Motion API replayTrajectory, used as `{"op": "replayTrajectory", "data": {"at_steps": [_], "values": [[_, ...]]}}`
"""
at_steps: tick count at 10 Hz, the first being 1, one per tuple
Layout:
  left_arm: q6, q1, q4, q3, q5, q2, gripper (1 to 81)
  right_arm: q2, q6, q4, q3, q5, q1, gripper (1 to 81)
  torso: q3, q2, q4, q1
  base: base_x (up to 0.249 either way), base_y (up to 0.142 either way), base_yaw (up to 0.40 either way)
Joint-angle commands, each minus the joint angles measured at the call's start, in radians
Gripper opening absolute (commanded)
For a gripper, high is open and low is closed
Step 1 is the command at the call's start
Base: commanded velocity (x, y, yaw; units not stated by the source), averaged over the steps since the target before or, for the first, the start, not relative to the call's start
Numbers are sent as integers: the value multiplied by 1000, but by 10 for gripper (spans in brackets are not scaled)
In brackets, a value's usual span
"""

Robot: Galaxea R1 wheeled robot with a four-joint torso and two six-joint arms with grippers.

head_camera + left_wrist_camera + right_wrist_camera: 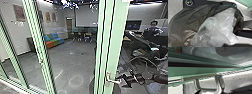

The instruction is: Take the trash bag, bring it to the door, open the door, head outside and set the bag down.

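You look to be at the door-opening step, with the green-framed glass door (116, 37) ahead and your right gripper (123, 80) just beside its metal lever handle (113, 81). You cannot tell how far open that gripper is, nor whether it has hold of the lever; settle that before you put any force on it. The trash bag (193, 21), dark with crumpled clear plastic (218, 30) over part of it, is on your side of the handle, low by the robot's base plate (205, 2). How far open the left gripper is, and whether it has a firm grip on the bag, you cannot tell either. Work the lever smoothly along its own arc, then let the base and right arm share the door's swing, so the wrist isn't wrenched sideways. Keep the left arm quiet and the bag tucked clear of the frame: thin plastic could snag on an edge or tear. Mind the person (153, 28) too, well beyond the handle and to its right in the head view, and go gently.
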Motion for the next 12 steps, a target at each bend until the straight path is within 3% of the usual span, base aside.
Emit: {"op": "replayTrajectory", "data": {"at_steps": [1,6,8,12], "values": [[-3,-47,-15,2,75,-8,10,23,22,20,-42,-25,110,811,0,0,0,0,0,0,0],[-3,-44,-15,2,73,-11,10,92,40,20,-153,-33,96,811,0,0,0,0,0,0,0],[-1,-44,-15,-1,73,-10,10,125,51,18,-182,-74,74,811,0,0,0,0,0,0,0],[-1,-40,-13,-5,73,-10,10,126,95,-51,-208,-128,-14,811,0,0,0,0,0,0,0]]}}
